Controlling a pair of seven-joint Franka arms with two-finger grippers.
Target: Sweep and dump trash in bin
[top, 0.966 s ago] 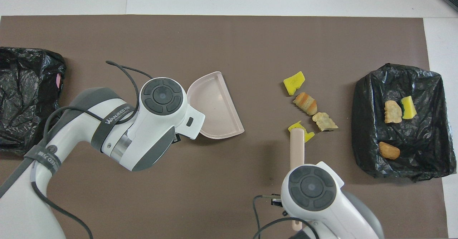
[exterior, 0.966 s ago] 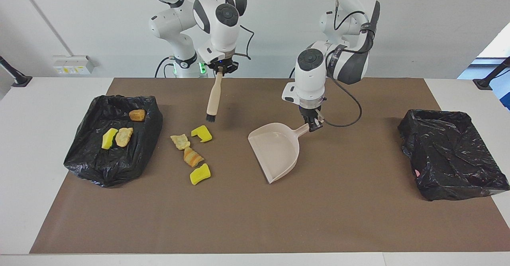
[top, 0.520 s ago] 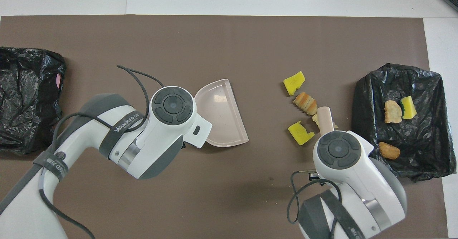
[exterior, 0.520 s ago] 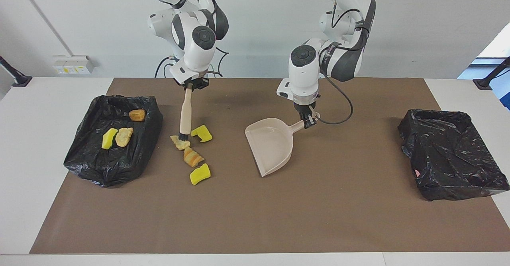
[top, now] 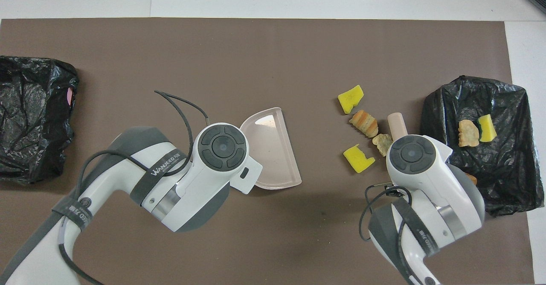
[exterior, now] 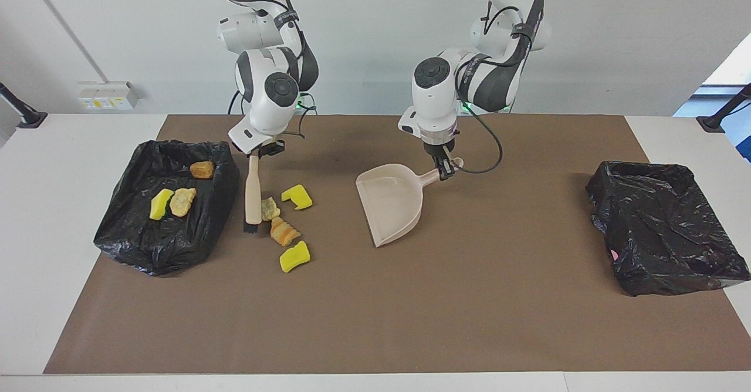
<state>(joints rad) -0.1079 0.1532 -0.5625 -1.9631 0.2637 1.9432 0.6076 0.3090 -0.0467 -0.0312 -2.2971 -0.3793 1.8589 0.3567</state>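
Note:
Trash lies on the brown mat: a yellow sponge chunk (exterior: 297,196) (top: 350,98), a tan piece (exterior: 270,208) (top: 382,143), a brown bread piece (exterior: 284,232) (top: 364,123) and another yellow chunk (exterior: 294,256) (top: 358,158). My right gripper (exterior: 259,151) is shut on the handle of a brush (exterior: 253,195) (top: 396,123). Its bristles are down between the tan piece and the black-lined bin (exterior: 152,251) (top: 503,170). My left gripper (exterior: 443,169) is shut on the handle of the beige dustpan (exterior: 392,201) (top: 268,148), whose mouth points toward the trash.
The bin at the right arm's end holds a brown piece (exterior: 202,169), a yellow chunk (exterior: 161,203) and a tan piece (exterior: 182,201). A second black-lined bin (exterior: 663,233) (top: 34,118) stands at the left arm's end. Bare mat lies between dustpan and trash.
The right arm carried the brush over the trash and lowered it beside the bin. The left arm shifted the dustpan toward the trash.

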